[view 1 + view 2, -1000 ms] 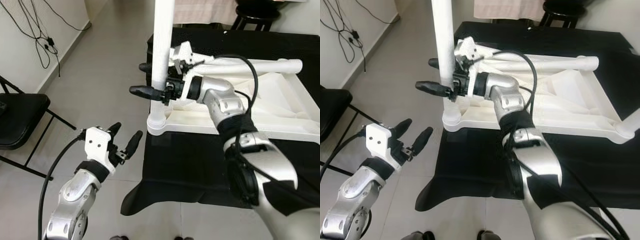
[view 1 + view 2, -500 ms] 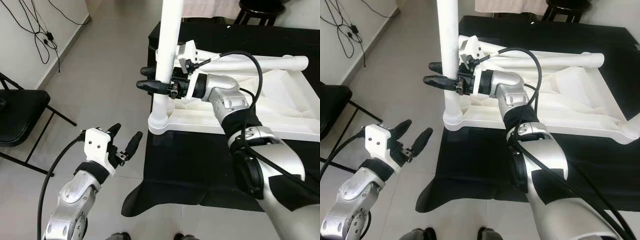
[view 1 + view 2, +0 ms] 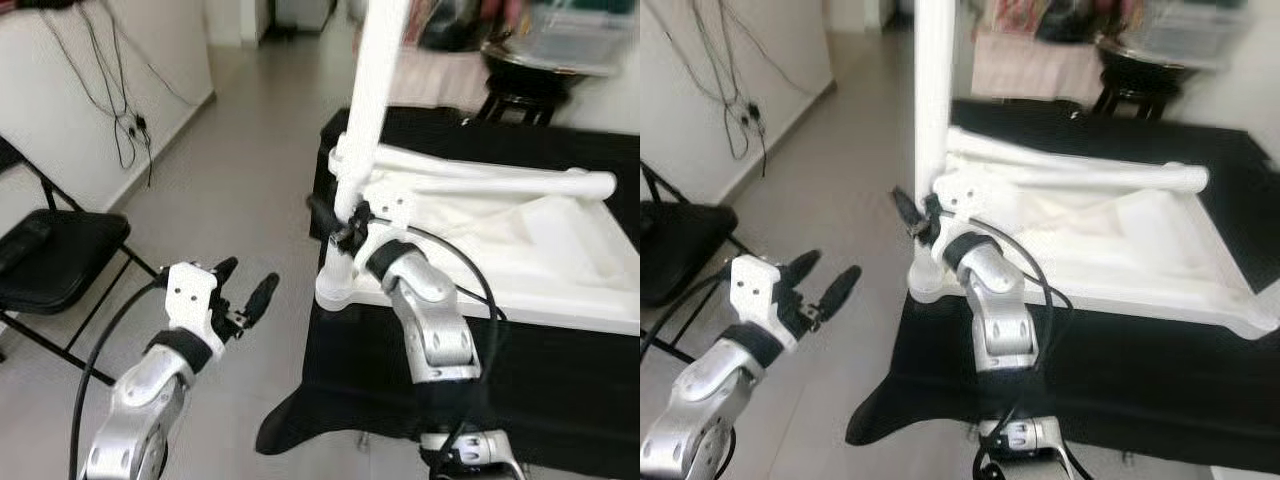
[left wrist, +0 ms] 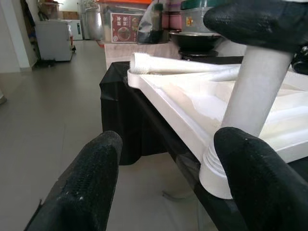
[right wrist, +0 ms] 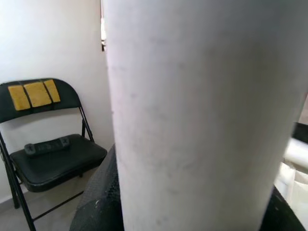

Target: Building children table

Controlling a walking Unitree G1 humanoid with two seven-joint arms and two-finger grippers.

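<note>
A white children's table (image 3: pixel 560 305) lies upside down on a black-covered surface. One white leg (image 3: pixel 375 100) stands upright in the socket (image 3: pixel 338 285) at its near left corner. My right gripper (image 3: pixel 340 215) is shut on this leg just above the socket, and the leg (image 5: pixel 202 115) sits close between its fingers in the right wrist view. My left gripper (image 3: pixel 248 275) hangs open in the air, left of the table and level with the socket. The left wrist view looks between its black fingers (image 4: pixel 82 187) at the leg (image 4: pixel 255 96). Another leg (image 3: pixel 500 185) lies across the table's underside.
A black folding chair (image 3: pixel 60 260) stands on the tiled floor to the left, with cables on the wall (image 3: pixel 120 130) behind it. A black stool (image 3: pixel 520 100) and blurred boxes stand beyond the table. Open floor lies between the chair and the table.
The camera has tilted up and the picture is blurred. My right forearm now rises from below the gripper, which still holds the leg. The left gripper has kept its place and stays open.
</note>
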